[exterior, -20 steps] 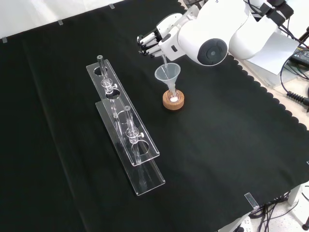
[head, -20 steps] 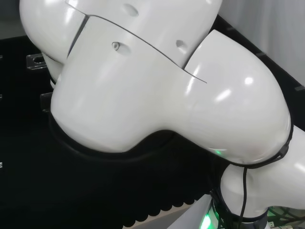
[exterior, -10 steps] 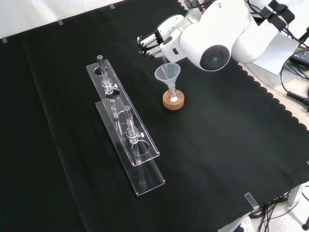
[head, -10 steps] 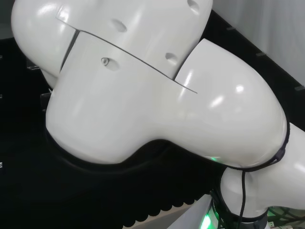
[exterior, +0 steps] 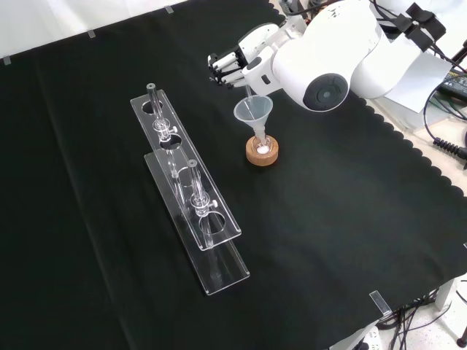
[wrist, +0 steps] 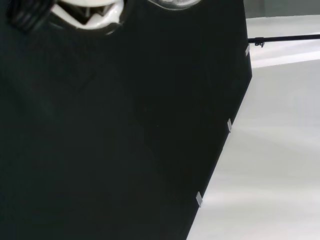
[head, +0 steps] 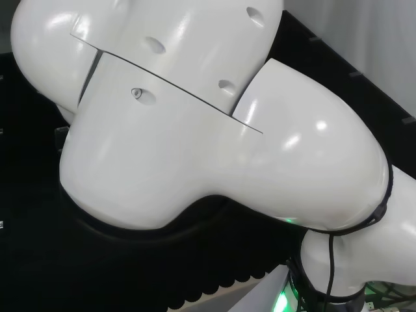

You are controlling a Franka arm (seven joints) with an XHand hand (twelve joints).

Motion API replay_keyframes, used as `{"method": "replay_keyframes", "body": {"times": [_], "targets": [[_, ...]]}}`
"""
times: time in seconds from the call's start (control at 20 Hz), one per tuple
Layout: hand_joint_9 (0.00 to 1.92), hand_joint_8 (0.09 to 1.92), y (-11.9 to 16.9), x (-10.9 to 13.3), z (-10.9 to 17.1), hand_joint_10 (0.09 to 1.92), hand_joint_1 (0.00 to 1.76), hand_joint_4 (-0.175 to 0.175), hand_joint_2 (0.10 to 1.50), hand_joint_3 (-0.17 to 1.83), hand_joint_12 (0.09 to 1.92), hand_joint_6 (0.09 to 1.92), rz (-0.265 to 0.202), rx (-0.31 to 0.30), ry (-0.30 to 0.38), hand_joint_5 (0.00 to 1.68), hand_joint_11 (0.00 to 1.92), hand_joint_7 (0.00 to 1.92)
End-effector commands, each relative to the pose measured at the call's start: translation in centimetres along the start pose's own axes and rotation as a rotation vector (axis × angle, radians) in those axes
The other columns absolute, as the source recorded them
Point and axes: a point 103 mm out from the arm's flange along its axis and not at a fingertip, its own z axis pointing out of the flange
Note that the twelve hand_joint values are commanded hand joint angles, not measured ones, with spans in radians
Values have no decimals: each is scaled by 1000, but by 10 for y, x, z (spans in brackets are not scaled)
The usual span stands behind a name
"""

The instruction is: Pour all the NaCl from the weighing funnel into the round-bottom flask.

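In the front view the hand (exterior: 230,64) hangs above a clear plastic funnel (exterior: 253,111), its fingers curled on the weighing funnel (exterior: 246,90). The thin glass stem of the weighing funnel slants down into the plastic funnel's mouth. That funnel stands in the neck of the round-bottom flask (exterior: 261,146), which rests on a cork ring (exterior: 262,155). A little white powder shows at the flask's bottom. In the wrist view a blurred white part of the hand (wrist: 89,12) and a bit of clear glass (wrist: 175,4) lie over the black cloth.
One long clear rack (exterior: 191,191) with glass pieces stands left of the flask in the front view. The arm's big white link (exterior: 325,51) looms right of the hand, and its links (head: 195,130) block the head view. Cables and paper lie past the cloth's scalloped right edge (exterior: 408,146).
The arm's links have turned a little and the hand has stayed in place. The weighing funnel's stem stays in the plastic funnel.
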Motion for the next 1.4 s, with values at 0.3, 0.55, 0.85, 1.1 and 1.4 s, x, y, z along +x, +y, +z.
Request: {"method": "replay_keyframes", "body": {"times": [0.3, 0.55, 0.85, 1.1, 1.4], "targets": [[660, 606, -2, 2, -3, 526, 1092, 175, 666, 747, 1327, 934, 0, -4, -16, 1146, 286, 455], [660, 605, -2, 3, -3, 526, 1092, 175, 666, 747, 1327, 935, 1, -1, -36, 1146, 286, 455], [661, 605, -2, 3, -8, 526, 1092, 175, 666, 748, 1326, 935, 4, -7, -84, 1146, 286, 456], [661, 605, -2, 5, -10, 526, 1092, 175, 666, 748, 1326, 935, 5, -3, -129, 1146, 286, 457], [660, 606, -4, 6, -16, 525, 1092, 175, 665, 749, 1325, 935, 7, -11, -144, 1146, 284, 458]]}}
